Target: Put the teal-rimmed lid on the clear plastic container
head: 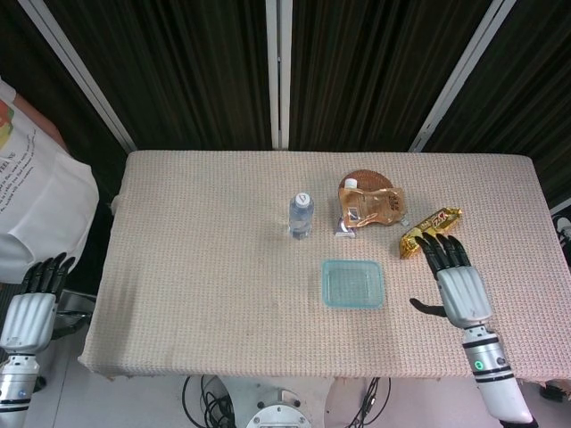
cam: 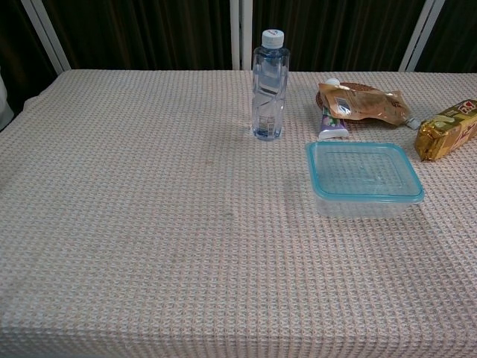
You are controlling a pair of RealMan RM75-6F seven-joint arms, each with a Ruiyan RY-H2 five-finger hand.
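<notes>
- tabletop [head: 205, 267]: covered edge to edge in a beige waffle-weave cloth; dark curtains with white posts behind the far edge.
- person in a white shirt [head: 40, 205]: stands off the left edge of the tabletop, only partly in frame in the head view.
- right hand [head: 457, 283]: over the near right part of the tabletop, palm down, fingers [head: 443, 252] spread apart and pointing far, thumb out to the left; holds nothing. Well apart from the container, to its right. Fingertips sit just near of the gold packet. Not in the chest view.
- left hand [head: 34, 308]: off the near left corner of the tabletop, above its level, fingers extended, slightly apart, empty.
- clear plastic container [cam: 364, 179]: right of centre, near of the pouch; upright, nothing touching it.
- teal-rimmed lid [cam: 365, 195]: lies on top of the container, rim lined up with the walls all round; whether it is snapped down, can't tell.
- brown spouted pouch [cam: 363, 104]: lies flat on a round brown disc [head: 364, 177], far of the container.
- gold snack packet [cam: 446, 131]: far right, lying at an angle.
- water bottle [cam: 268, 86]: upright, white cap, left of the pouch.
- small purple-and-white tube [cam: 332, 124]: between the pouch and the container's far left corner.
</notes>
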